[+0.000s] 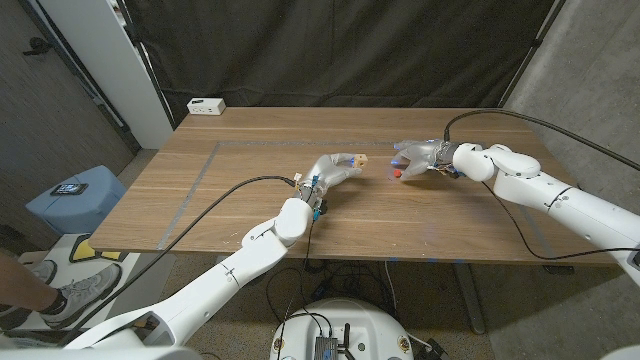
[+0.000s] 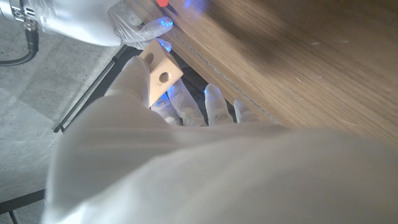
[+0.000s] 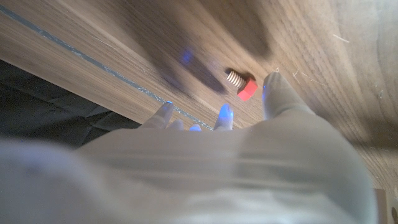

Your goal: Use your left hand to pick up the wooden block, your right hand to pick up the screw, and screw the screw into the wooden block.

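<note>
Wooden block is gripped by left hand, hole exposed for threading; right hand hovers open-fingered over screw.

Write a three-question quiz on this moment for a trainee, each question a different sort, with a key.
1. True or false: the left hand holds the wooden block.
2. Multiple choice: the head of the screw is A) red, B) green, C) black.
3. Fill in: the hole in the block has ___ in it.

Key
1. True. The left wrist view shows the block in the fingers, hole visible.
2. A. The right wrist view shows a red head with a threaded shank, just beyond the fingertips of the right hand; the hand does not grip it.
3. Nothing; the screw is not yet in.
</note>
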You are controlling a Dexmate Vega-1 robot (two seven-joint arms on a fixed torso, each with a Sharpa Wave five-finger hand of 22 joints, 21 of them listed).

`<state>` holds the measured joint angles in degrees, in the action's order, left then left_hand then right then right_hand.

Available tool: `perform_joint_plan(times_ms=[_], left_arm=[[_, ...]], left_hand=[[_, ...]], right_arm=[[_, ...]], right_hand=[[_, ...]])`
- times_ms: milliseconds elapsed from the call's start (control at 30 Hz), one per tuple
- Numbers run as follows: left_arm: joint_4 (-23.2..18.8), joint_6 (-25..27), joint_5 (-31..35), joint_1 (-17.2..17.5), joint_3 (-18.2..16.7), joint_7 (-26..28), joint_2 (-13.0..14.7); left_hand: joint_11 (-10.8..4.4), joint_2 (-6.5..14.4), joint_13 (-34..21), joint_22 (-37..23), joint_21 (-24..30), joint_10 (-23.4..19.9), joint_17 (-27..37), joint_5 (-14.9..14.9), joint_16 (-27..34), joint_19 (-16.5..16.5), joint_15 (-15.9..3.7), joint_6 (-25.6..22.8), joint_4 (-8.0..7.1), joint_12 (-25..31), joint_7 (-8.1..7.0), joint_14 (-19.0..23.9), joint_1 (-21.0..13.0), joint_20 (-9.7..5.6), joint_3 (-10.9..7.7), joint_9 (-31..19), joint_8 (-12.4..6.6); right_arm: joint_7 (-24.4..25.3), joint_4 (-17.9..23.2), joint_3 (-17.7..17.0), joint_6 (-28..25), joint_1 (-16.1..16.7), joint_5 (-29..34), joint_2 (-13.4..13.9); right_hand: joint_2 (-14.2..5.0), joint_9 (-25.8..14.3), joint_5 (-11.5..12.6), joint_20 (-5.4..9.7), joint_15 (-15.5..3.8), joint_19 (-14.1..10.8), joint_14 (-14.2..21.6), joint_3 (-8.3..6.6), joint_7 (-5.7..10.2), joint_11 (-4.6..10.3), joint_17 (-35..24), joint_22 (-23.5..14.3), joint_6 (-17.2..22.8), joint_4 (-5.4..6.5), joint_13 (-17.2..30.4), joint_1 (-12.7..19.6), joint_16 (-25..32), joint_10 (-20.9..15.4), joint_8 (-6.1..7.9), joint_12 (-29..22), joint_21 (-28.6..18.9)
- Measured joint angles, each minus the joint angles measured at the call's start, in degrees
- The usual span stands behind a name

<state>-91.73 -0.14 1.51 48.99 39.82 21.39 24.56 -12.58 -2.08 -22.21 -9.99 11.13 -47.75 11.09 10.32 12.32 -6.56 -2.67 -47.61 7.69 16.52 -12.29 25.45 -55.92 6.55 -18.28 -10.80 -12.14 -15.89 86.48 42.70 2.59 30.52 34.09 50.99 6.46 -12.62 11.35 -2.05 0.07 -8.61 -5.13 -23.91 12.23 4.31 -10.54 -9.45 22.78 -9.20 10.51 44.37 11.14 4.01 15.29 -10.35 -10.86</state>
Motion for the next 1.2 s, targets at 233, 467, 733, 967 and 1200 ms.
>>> perform_joint_plan(times_ms=[233,467,733,967,1200], left_arm=[[0.01,0.3,-0.06,-0.02,0.0,-0.07,0.01],[0.04,0.37,-0.09,-0.13,0.0,-0.18,0.01],[0.12,0.55,-0.11,-0.25,0.12,-0.31,0.02],[0.23,0.61,-0.15,-0.4,0.22,-0.5,0.02],[0.24,0.61,-0.19,-0.44,0.26,-0.59,0.03]], left_hand=[[0.0,0.29,0.01,0.0,0.0,0.0,0.0,0.0,0.0,0.0,0.0,0.01,0.05,0.0,0.0,0.0,0.3,0.0,0.05,0.04,-0.18],[0.0,0.52,0.03,0.0,0.0,0.0,0.0,0.0,0.0,0.0,0.0,0.01,0.06,-0.21,-0.01,0.0,0.06,0.0,0.06,-0.01,-0.18],[0.0,0.52,-0.27,0.0,0.0,0.0,-0.01,0.0,0.0,0.0,0.0,0.02,0.06,-0.21,-0.01,0.0,0.06,0.0,0.06,-0.01,-0.18],[0.0,0.51,-0.27,0.0,0.0,0.0,-0.01,0.0,0.0,0.0,0.0,0.02,0.06,-0.21,-0.01,0.0,0.06,0.0,0.06,-0.01,-0.17],[0.0,0.52,-0.26,0.0,0.0,0.0,-0.01,0.0,0.0,0.0,0.0,0.02,0.06,-0.43,-0.01,0.0,0.07,0.0,0.06,0.0,-0.14]], right_arm=[[0.8,-0.58,0.25,0.32,-0.07,0.29,-0.27],[1.48,-1.14,0.5,0.49,-0.2,0.57,-0.57],[2.3,-1.64,0.7,0.59,-0.26,0.84,-0.78],[2.86,-1.91,0.85,0.67,-0.27,1.05,-0.85],[3.37,-1.93,0.93,0.68,-0.27,1.39,-0.86]], right_hand=[[0.06,-0.3,0.0,-0.03,-0.3,-0.03,0.31,0.0,0.17,0.01,0.0,0.0,1.64,0.0,0.0,0.55,0.0,-0.01,0.74,0.0,0.0],[-0.08,-0.59,0.0,0.0,-0.91,-0.63,0.31,0.0,-0.12,0.31,0.0,0.0,3.75,0.0,0.0,1.13,0.0,-0.32,1.98,-0.28,0.0],[-0.13,-1.12,0.0,0.0,-1.32,-0.63,0.72,0.0,-0.17,0.83,0.0,0.0,6.21,0.0,0.0,1.66,0.0,-0.85,3.76,-0.29,0.0],[-0.14,-1.39,0.0,0.01,-1.62,-1.03,1.03,0.0,-0.24,1.23,0.0,0.0,7.74,0.0,0.0,2.25,0.33,-1.25,4.65,-0.29,0.0],[-0.45,-1.86,0.0,0.01,-1.93,-1.44,1.35,0.0,-0.35,1.64,0.0,0.0,9.06,0.0,0.0,2.56,0.39,-1.66,5.55,-0.28,0.0]])
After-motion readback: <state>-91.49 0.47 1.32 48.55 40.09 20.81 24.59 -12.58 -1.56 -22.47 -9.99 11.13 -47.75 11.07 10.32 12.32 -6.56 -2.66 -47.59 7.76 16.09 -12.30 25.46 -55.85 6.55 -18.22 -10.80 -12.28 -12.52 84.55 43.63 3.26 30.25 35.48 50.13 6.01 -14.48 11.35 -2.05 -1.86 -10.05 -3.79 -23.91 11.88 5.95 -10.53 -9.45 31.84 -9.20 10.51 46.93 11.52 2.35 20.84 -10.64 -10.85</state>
